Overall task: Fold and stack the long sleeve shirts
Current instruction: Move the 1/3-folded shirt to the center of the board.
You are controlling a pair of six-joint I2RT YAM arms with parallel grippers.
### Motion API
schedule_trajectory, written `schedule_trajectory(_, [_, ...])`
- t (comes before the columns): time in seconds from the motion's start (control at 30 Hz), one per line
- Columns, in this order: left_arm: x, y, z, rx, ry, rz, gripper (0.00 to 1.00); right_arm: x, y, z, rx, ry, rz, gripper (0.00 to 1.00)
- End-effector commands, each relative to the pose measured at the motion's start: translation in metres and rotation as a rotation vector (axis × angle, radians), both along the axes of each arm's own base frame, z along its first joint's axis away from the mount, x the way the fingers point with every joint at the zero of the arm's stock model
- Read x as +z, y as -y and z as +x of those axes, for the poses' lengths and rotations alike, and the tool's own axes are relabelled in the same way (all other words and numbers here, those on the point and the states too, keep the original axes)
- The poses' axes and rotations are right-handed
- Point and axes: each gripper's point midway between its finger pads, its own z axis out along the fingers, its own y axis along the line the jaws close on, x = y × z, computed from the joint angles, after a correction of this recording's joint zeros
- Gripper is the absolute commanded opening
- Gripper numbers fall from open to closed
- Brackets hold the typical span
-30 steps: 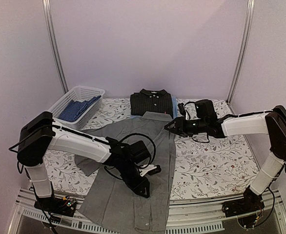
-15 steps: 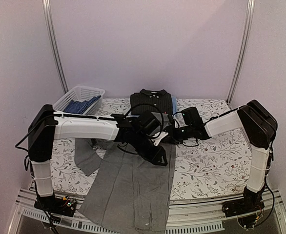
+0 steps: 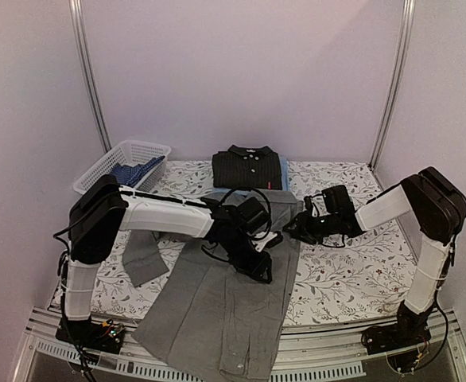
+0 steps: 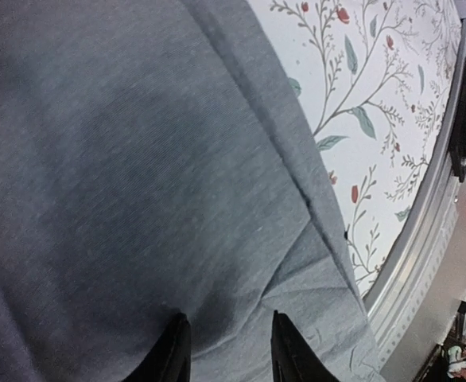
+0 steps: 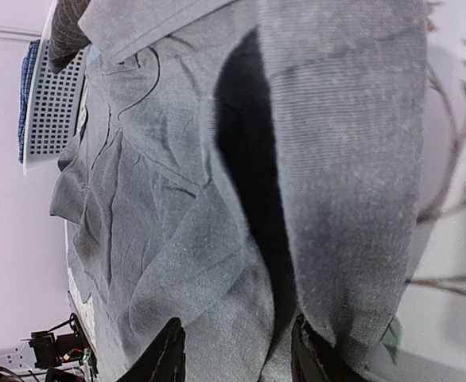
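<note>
The grey shirt (image 3: 217, 310) lies spread on the table with its hem hanging over the front edge and one sleeve (image 3: 141, 259) lying out to the left. It fills the left wrist view (image 4: 137, 159) and the right wrist view (image 5: 153, 199). My left gripper (image 3: 262, 270) is open, low over the shirt's right middle, fingers apart on the cloth (image 4: 225, 318). My right gripper (image 3: 290, 231) is open at the shirt's right edge, with a raised fold between its fingers (image 5: 237, 326). The black shirt (image 3: 249, 167) lies folded at the back on the light blue shirt (image 3: 284, 172).
A white lattice basket (image 3: 98, 171) with blue cloth (image 3: 130, 171) in it stands at the back left; it also shows in the right wrist view (image 5: 46, 103). The flower-patterned table cover (image 3: 352, 270) is bare to the right. A metal rail (image 3: 336, 350) runs along the front edge.
My left gripper swung from the shirt's front part up to its right middle. My right gripper moved from the collar down to the shirt's right edge. The shirt's right side now lies further right.
</note>
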Motion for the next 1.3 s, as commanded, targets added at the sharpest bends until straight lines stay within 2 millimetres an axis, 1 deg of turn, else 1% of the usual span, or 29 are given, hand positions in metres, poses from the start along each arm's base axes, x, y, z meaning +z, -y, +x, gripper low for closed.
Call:
schedule_trajectory(0.0, [0.019, -0.004, -0.012, -0.045, -0.008, -0.052, 0.34, -0.03, 0.059, -0.038, -0.179, -0.127, -0.144, 0.45])
schedule_trajectory(0.1, [0.022, -0.005, -0.017, -0.064, -0.014, -0.063, 0.34, -0.032, 0.085, -0.066, -0.257, -0.153, -0.169, 0.45])
schedule_trajectory(0.17, [0.024, -0.006, -0.018, -0.071, -0.013, -0.067, 0.34, -0.02, 0.1, -0.082, -0.321, -0.145, -0.145, 0.45])
schedule_trajectory(0.2, [0.025, -0.007, -0.018, -0.073, -0.011, -0.07, 0.34, -0.019, 0.107, -0.09, -0.345, -0.15, -0.146, 0.45])
schedule_trajectory(0.23, [0.026, -0.007, -0.019, -0.077, -0.01, -0.072, 0.34, -0.008, 0.11, -0.094, -0.364, -0.127, -0.125, 0.46])
schedule_trajectory(0.27, [0.027, -0.007, -0.019, -0.078, -0.007, -0.072, 0.34, -0.003, 0.113, -0.098, -0.378, -0.121, -0.118, 0.46])
schedule_trajectory(0.33, [0.029, -0.008, -0.018, -0.077, 0.001, -0.075, 0.34, 0.021, 0.111, -0.096, -0.376, -0.059, -0.082, 0.48])
schedule_trajectory(0.4, [0.031, -0.009, -0.017, -0.072, 0.006, -0.08, 0.34, 0.06, 0.101, -0.086, -0.344, 0.045, -0.048, 0.49])
schedule_trajectory(0.43, [0.032, -0.009, -0.017, -0.069, 0.005, -0.084, 0.34, 0.073, 0.094, -0.083, -0.322, 0.084, -0.042, 0.5])
schedule_trajectory(0.47, [0.032, -0.009, -0.016, -0.067, 0.004, -0.088, 0.34, 0.084, 0.088, -0.081, -0.3, 0.119, -0.038, 0.5])
schedule_trajectory(0.53, [0.032, -0.011, -0.014, -0.053, 0.007, -0.084, 0.34, 0.094, 0.077, -0.077, -0.256, 0.152, -0.021, 0.5])
schedule_trajectory(0.57, [0.031, -0.013, -0.013, -0.046, 0.008, -0.082, 0.34, 0.093, 0.073, -0.075, -0.237, 0.157, -0.011, 0.51])
schedule_trajectory(0.67, [0.027, -0.019, -0.006, -0.012, 0.008, -0.072, 0.34, 0.075, 0.065, -0.068, -0.205, 0.114, -0.029, 0.5])
schedule_trajectory(0.7, [0.026, -0.022, -0.003, 0.001, 0.002, -0.07, 0.34, 0.063, 0.065, -0.065, -0.202, 0.094, -0.045, 0.5])
schedule_trajectory(0.73, [0.025, -0.025, -0.002, 0.008, -0.002, -0.066, 0.34, 0.057, 0.068, -0.061, -0.207, 0.086, -0.048, 0.5])
schedule_trajectory(0.8, [0.022, -0.03, 0.001, 0.02, -0.006, -0.06, 0.34, 0.039, 0.078, -0.056, -0.228, 0.047, -0.061, 0.5])
schedule_trajectory(0.83, [0.021, -0.031, 0.002, 0.021, -0.007, -0.059, 0.34, 0.033, 0.085, -0.052, -0.249, 0.035, -0.07, 0.5])
schedule_trajectory(0.93, [0.018, -0.036, 0.006, 0.03, -0.009, -0.05, 0.34, 0.012, 0.111, -0.044, -0.307, -0.018, -0.101, 0.5])
schedule_trajectory(1.03, [0.014, -0.04, 0.009, 0.037, -0.008, -0.039, 0.34, -0.003, 0.143, -0.036, -0.386, -0.062, -0.121, 0.5])
schedule_trajectory(1.1, [0.013, -0.043, 0.013, 0.045, -0.001, -0.031, 0.34, -0.011, 0.157, -0.035, -0.417, -0.086, -0.124, 0.5])
schedule_trajectory(1.27, [0.016, -0.054, 0.027, 0.087, 0.015, -0.025, 0.34, -0.013, 0.162, -0.03, -0.436, -0.112, -0.118, 0.5])
